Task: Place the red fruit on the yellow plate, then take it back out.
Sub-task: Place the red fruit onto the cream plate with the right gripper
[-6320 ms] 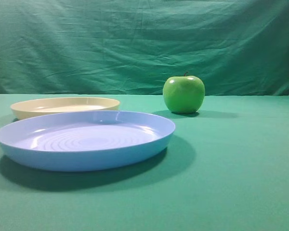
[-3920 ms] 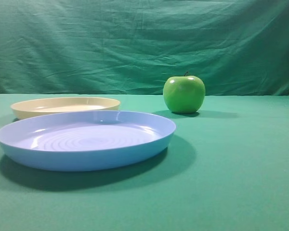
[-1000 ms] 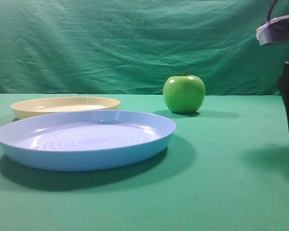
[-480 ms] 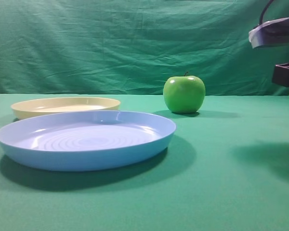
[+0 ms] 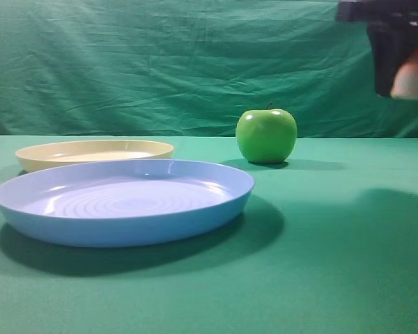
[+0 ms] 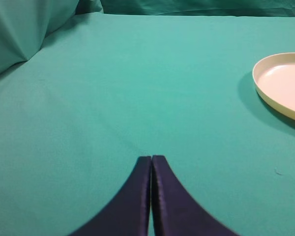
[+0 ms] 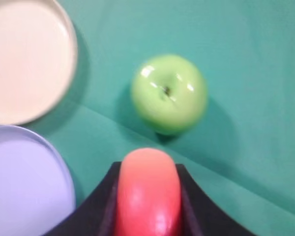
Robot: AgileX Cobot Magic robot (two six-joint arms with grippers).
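Right pincer (image 7: 147, 196) is closed on the red fruit (image 7: 147, 189), jaws pressed against both its sides, fruit carried in the air. In the high view I see the pincer (image 5: 397, 62) blurred at the top right corner with the fruit (image 5: 412, 80) showing pale pink beside the dark finger, well above the table (image 5: 320, 278). That is the change: half a second ago only the arm's dark housing hung at that right edge, lower down, with no fruit showing; six seconds ago the arm was not in view at all. I read this as pick done, carry under way. The wrist view looks down past the fruit onto the green apple (image 7: 168, 93), which sits on the cloth below and ahead, and the yellow plate (image 7: 64, 29) lies off to the upper left, with the blue plate (image 7: 59, 172) nearer on the left. So the fruit is not over its target yet; I judge it has to travel left, past the apple. Apple (image 5: 266, 136), yellow plate (image 5: 153, 148) and blue plate (image 5: 223, 202) stand exactly where they stood in all earlier frames. Left pincer (image 6: 151, 164) is closed tight, fingers touching, holding nothing, parked over bare cloth with the yellow plate's rim (image 6: 258, 83) at the right of its view.
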